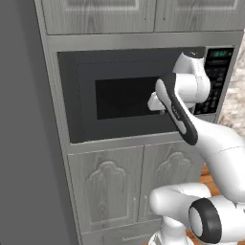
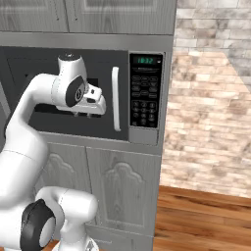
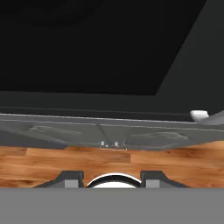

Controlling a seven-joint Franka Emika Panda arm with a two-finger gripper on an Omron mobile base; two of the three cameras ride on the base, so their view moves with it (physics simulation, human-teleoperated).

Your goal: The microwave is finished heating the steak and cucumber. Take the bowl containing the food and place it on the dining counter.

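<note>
The microwave (image 1: 119, 95) is built into the grey cabinet wall, and its door with the black window (image 3: 87, 43) is closed. Its white vertical handle (image 2: 115, 98) runs beside the button panel with the green display (image 2: 147, 61). My gripper (image 2: 82, 114) hangs close in front of the window, left of the handle and apart from it, pointing down along the door. In the hand view my gripper (image 3: 112, 177) has its tips apart with nothing between them, and the handle's lower end (image 3: 199, 115) shows at the right. The bowl, steak and cucumber are hidden behind the door. The dining counter is out of view.
Grey cabinet doors (image 1: 139, 182) sit below the microwave and more above it (image 1: 139, 14). A tall grey panel (image 1: 24, 143) stands to the left. A brick wall (image 2: 211, 122) and wooden floor (image 2: 206, 220) lie to the right.
</note>
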